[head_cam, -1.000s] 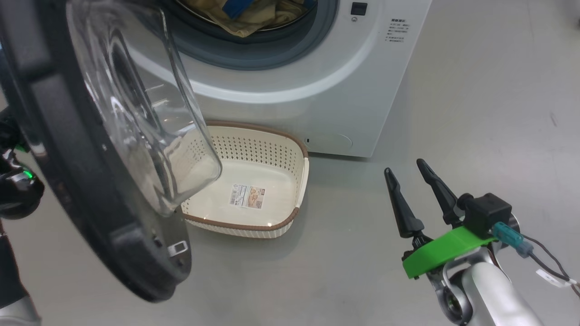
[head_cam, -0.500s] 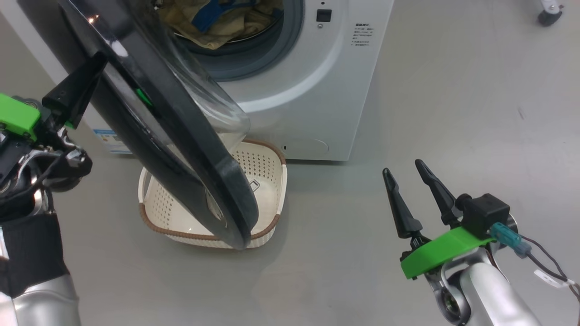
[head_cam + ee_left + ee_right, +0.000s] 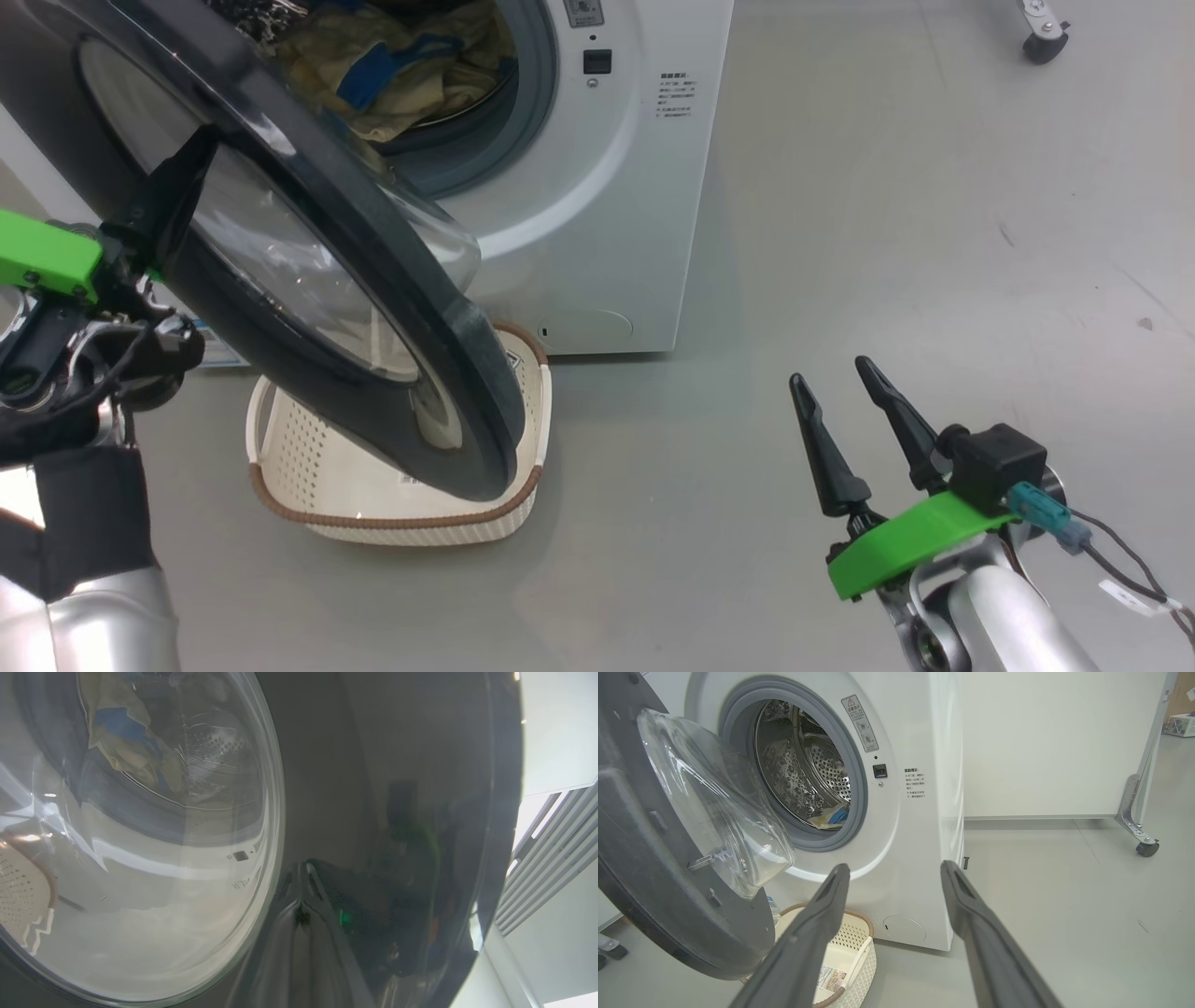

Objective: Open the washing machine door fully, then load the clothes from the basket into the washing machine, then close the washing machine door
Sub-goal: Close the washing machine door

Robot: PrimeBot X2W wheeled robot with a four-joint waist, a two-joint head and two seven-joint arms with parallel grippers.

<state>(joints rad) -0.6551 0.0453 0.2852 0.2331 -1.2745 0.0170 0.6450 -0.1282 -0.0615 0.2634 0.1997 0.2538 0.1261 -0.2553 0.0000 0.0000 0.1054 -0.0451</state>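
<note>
Swinging in since the earlier frames, the large round washing machine door with its glossy black ring and bulging clear glass [image 3: 308, 280] now shows you its outer face and stands partly closed over the mouth of the white front-loading washing machine [image 3: 607, 233]. The head camera has shifted too.

Your left claw [image 3: 191, 163] is clenched and holds nothing; its tip is pressed against the black ring. Your right claw [image 3: 831, 373] hangs released, well apart, above the bare grey floor [image 3: 794, 233].

The soft cream-yellow clothes with blue patches [image 3: 392, 65] lie in the drum, heaped near the front lip. The small cream perforated basket with the brown rim [image 3: 392, 523] looks empty and sits on the floor at the machine's foot, under the door's lower edge.

Watch three things:
- **Slipping tip:** the ring is slick, so a clenched tip could skid off and leave the door short of its latch.
- **Trapped cloth:** a fold near the grey seal may get pinched and stop the door closing.
- **Basket:** the door's lower edge passes close above the rim and might clip it.
</note>
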